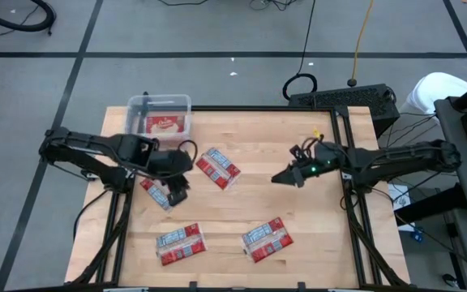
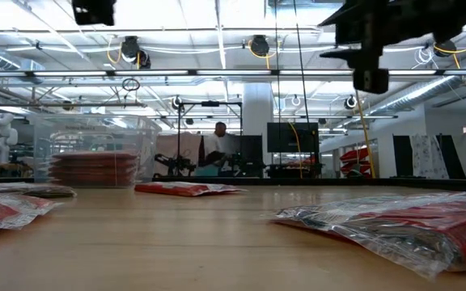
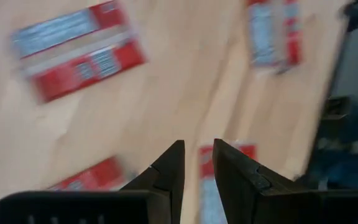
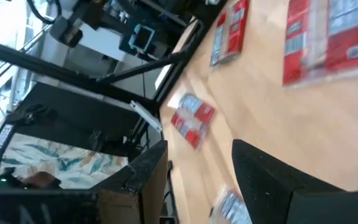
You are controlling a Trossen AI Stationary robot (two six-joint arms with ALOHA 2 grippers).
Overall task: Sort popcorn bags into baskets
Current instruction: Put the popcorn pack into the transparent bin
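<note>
Several red popcorn bags lie flat on the wooden table: one in the middle [image 1: 218, 168], one at the left [image 1: 157, 195], two along the near edge [image 1: 180, 243] [image 1: 267, 238]. The basket [image 1: 159, 113], a clear tub at the far left corner, holds red packets [image 2: 94, 167]. My left gripper [image 1: 179, 193] [image 3: 197, 144] hangs above the left bag's right end, pointing steeply down, narrowly open with nothing between its fingers. My right gripper [image 1: 280, 178] [image 4: 201, 146] stands open over bare wood right of the middle bag, pointing toward the table's left.
Bare wood [image 1: 258, 203] lies between the middle bag and the two near ones. A dark device with cables [image 1: 343, 99] sits just beyond the far right corner. In the low view a person [image 2: 219, 137] sits far off in the room behind.
</note>
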